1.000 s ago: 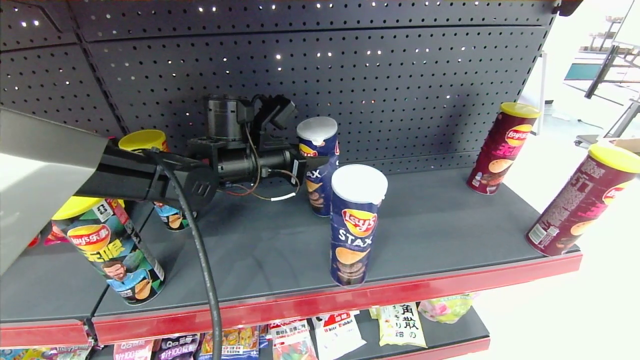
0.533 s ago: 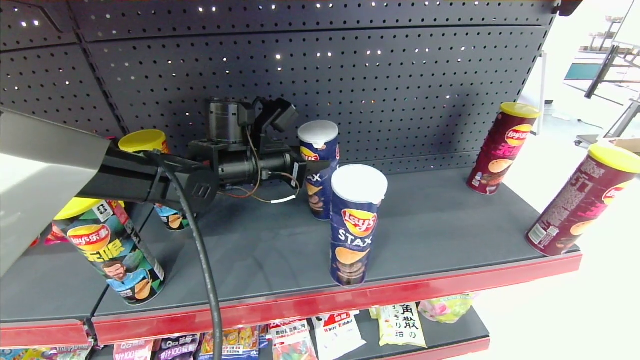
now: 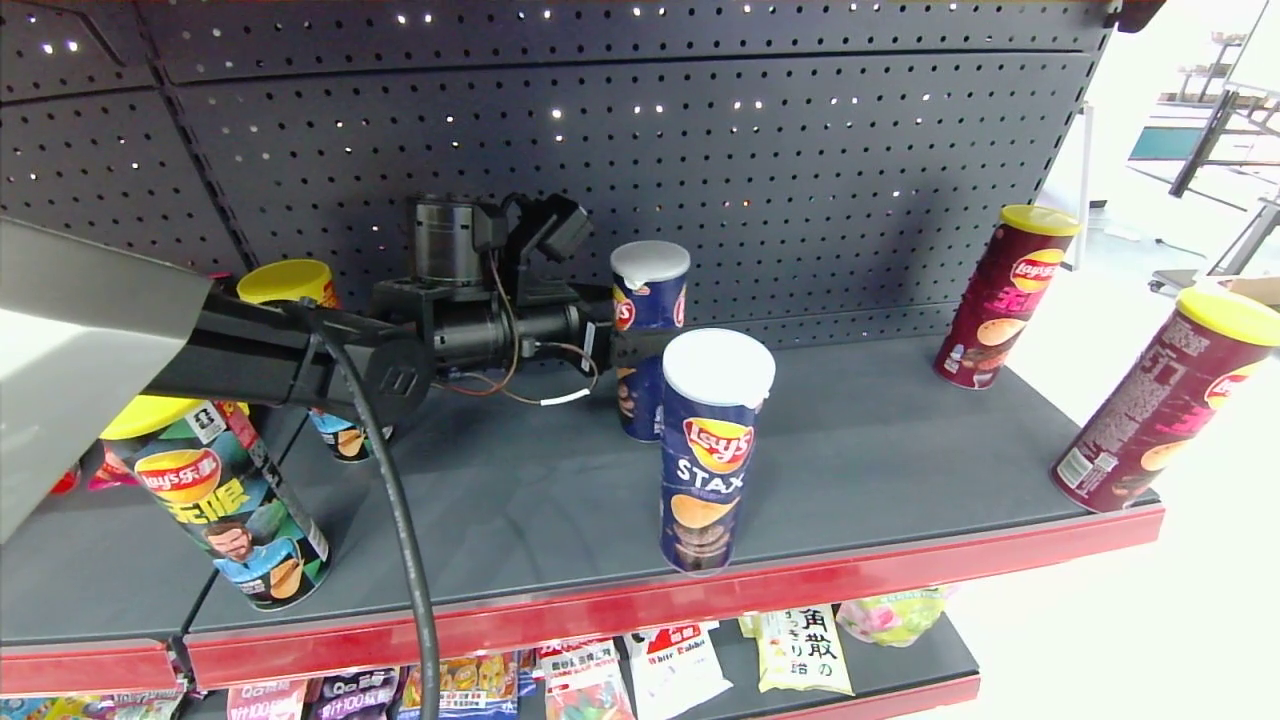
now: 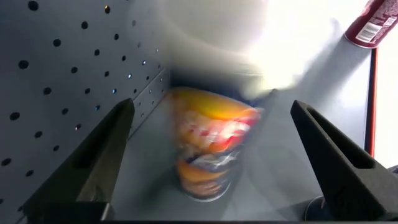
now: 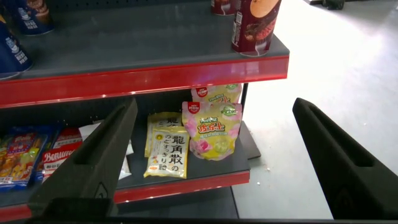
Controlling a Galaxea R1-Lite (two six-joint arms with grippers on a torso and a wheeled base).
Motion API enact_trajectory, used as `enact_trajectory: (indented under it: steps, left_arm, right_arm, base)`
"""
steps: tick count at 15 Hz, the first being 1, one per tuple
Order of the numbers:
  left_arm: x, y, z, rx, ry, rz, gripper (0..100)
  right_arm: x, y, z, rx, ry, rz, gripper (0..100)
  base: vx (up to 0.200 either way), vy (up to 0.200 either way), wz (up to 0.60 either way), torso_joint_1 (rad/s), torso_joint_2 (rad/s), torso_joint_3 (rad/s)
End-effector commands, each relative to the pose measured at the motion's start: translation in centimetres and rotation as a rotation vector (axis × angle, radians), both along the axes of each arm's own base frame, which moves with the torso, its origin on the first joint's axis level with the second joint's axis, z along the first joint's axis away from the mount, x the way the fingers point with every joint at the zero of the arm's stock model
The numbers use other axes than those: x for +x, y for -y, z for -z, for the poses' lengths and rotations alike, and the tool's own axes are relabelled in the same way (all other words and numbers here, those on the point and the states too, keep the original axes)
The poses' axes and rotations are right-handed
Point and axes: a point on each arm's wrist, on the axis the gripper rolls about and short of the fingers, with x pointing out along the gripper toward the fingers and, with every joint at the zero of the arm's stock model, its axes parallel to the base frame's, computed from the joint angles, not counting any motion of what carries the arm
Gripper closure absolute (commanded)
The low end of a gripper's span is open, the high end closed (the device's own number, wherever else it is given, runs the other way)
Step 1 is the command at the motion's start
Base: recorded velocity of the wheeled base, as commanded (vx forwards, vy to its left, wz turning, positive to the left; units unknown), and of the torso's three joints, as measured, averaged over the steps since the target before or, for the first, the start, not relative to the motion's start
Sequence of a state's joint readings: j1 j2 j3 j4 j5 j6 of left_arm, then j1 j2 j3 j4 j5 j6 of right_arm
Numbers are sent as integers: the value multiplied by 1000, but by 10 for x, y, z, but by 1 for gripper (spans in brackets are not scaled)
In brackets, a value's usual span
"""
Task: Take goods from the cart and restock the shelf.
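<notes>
Shelf: rear blue can near pegboard, between wide-spread fingers of left gripper, untouched; right gripper agape, empty.

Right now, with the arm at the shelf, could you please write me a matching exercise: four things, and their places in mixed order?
Things:
1 left gripper
2 front blue can
3 pale green bag
4 cartoon can

Places:
A on lower shelf
B left front of upper shelf
C around rear blue can
D middle front edge of upper shelf

Pairs: 1-C, 2-D, 3-A, 4-B
</notes>
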State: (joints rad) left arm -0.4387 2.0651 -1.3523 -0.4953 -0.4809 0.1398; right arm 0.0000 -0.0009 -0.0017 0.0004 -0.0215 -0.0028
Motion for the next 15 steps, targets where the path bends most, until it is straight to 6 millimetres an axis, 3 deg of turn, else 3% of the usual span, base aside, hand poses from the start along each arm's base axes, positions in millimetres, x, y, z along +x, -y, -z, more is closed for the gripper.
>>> enact_trajectory:
  steps: [1,10,15]
  left_arm:
    - [-5,-2,-4,-1,5,-2,0]
    - [-39,-22,6,53,-65,-67,0]
    - [-43,-16,9,96,-59,-171,0]
  right_arm:
    - [0,0,0,0,-1,0,0]
    - [0,0,0,0,-1,0,0]
    - [0,0,0,0,-1,0,0]
  base:
    - [0,0,0,0,0,0]
    - [0,0,0,0,0,0]
    - [0,0,0,0,0,0]
